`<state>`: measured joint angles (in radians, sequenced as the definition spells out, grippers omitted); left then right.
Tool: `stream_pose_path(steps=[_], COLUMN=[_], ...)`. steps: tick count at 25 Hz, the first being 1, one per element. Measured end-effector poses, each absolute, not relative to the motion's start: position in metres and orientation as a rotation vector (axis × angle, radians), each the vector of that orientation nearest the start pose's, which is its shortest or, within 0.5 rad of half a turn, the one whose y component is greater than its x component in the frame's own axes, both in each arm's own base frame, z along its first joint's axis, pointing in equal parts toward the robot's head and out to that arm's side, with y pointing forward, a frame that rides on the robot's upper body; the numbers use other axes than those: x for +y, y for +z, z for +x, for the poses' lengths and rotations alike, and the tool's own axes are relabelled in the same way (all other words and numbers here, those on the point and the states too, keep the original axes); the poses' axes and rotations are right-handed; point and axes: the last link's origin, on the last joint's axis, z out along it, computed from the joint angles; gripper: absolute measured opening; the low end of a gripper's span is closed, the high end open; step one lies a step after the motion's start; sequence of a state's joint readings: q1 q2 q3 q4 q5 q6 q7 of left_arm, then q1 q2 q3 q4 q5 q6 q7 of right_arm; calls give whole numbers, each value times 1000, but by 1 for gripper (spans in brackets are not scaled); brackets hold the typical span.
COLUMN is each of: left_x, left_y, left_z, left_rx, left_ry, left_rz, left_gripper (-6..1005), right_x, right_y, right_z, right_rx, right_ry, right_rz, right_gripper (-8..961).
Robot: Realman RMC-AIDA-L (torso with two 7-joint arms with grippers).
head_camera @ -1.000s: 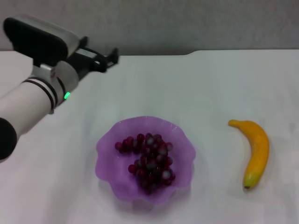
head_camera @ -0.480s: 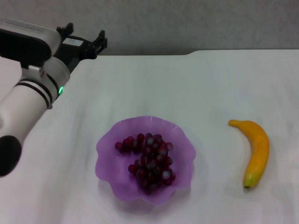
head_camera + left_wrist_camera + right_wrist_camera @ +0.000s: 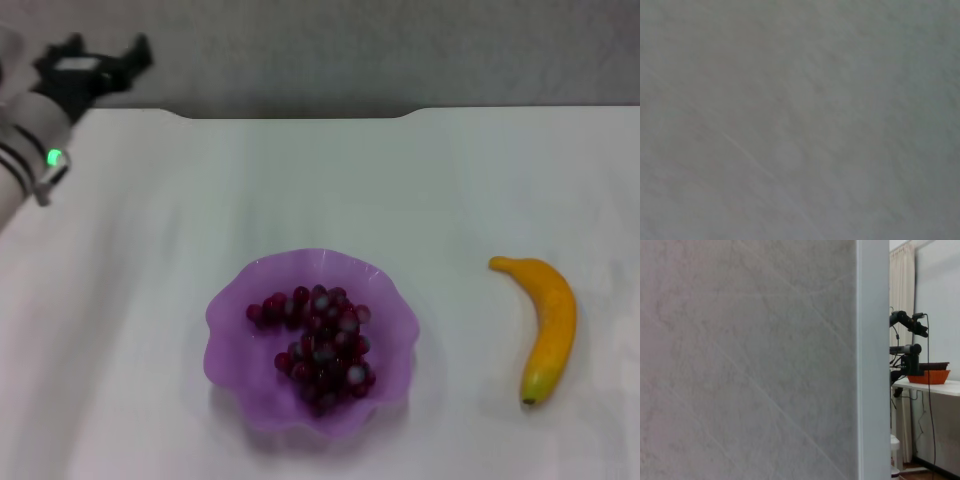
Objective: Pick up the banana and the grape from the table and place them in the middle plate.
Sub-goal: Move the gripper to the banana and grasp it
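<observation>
The grape (image 3: 318, 346) bunch, dark red-purple, lies inside the translucent purple middle plate (image 3: 232, 350) near the front centre of the white table (image 3: 300, 190). To the right of the plate, the yellow-orange banana (image 3: 548, 325) rests on the table, its greenish tip toward me. My left gripper (image 3: 95, 62) is at the far left corner above the table's back edge, open and holding nothing. My right gripper is out of view; its wrist view shows mostly a grey wall. The left wrist view shows a blank grey surface.
A dark gap (image 3: 290, 113) runs along the table's far edge in front of a grey wall. In the right wrist view, beyond the wall's corner, stands another table with an orange basket (image 3: 934, 376) and a dark arm.
My left arm has drawn back to the far left, away from the plate, and now mostly leaves the head view. The grape, plate and banana have not moved.
</observation>
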<state>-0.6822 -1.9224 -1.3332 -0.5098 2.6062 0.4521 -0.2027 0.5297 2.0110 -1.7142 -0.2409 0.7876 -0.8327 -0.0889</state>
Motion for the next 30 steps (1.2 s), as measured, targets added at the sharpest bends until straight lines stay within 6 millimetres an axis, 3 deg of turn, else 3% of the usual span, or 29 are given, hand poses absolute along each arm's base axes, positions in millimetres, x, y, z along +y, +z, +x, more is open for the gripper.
stream_pose_path(steps=[3, 9, 19, 24, 30], left_x=[469, 461, 457, 455, 456], left_y=[56, 56, 48, 46, 44], left_z=[-259, -280, -283, -287, -287], left_rx=[-642, -655, -643, -642, -655], left_ry=[-672, -621, -574, -550, -535], left_rz=[-1559, -1488, -1506, -1516, -1525], left_gripper=[889, 889, 889, 889, 889], right_x=[391, 391, 407, 427, 440], right_y=[61, 62, 45, 34, 39], right_z=[360, 359, 357, 344, 327], right_rx=[667, 668, 830, 912, 1002], right_ry=[466, 475, 466, 373, 243], right_rz=[-1263, -1255, -1321, -1439, -1578], right_gripper=[894, 894, 893, 892, 891])
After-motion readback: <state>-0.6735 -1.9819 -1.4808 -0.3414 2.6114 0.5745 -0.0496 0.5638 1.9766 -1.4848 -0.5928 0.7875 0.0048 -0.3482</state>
